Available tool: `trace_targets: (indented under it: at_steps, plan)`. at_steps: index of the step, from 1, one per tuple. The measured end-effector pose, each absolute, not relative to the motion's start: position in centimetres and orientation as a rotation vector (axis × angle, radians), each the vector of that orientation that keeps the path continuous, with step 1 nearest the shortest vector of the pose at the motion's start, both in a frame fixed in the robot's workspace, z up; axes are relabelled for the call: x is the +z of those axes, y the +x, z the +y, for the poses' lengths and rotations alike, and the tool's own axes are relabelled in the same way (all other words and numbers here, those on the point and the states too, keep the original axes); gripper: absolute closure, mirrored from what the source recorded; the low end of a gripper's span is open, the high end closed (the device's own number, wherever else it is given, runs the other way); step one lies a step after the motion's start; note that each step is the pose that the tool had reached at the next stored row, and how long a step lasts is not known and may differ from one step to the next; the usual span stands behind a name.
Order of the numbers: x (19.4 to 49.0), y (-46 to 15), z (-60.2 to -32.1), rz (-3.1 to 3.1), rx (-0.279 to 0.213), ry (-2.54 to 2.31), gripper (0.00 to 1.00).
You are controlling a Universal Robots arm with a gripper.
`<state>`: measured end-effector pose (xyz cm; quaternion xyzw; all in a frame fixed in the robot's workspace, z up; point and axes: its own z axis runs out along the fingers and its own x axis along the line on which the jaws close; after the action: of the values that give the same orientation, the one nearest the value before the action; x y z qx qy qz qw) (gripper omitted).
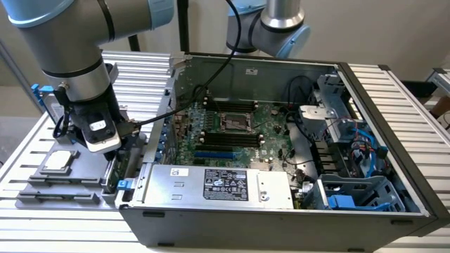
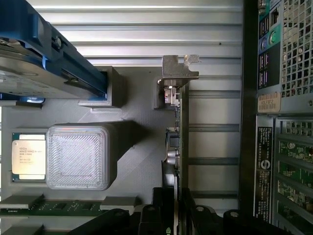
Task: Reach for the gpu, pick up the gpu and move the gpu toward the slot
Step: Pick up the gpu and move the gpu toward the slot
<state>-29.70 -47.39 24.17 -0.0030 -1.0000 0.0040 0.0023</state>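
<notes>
The gpu [image 2: 183, 142] stands edge-on in a groove of the grey holder tray [image 1: 42, 197], its silver end bracket [image 2: 178, 73] at the far end. In the exterior view its thin green edge [image 1: 111, 171] shows under the arm, at the tray's side closest to the computer case. My gripper [image 2: 173, 213] is down over the card, with a black finger [image 2: 161, 210] on each side, shut on the gpu's near end. The blue slot [image 1: 214, 156] lies on the motherboard inside the open case, to the exterior view's right of the gripper [image 1: 114, 158].
The tray also holds a CPU [image 1: 58, 161], memory sticks [image 2: 49, 205] and a silver hard drive with blue rails [image 2: 29, 73]. The case wall [image 1: 158, 132] rises between tray and motherboard. A power supply [image 1: 218, 184] fills the case's front. A second arm [image 1: 281, 26] stands behind.
</notes>
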Motion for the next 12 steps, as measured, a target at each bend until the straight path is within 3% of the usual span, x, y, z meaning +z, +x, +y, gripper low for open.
trace_targets:
  at_steps: [12]
  plan:
    - [24.25,-29.70,-47.43,-3.137,0.001,-0.008,0.74]
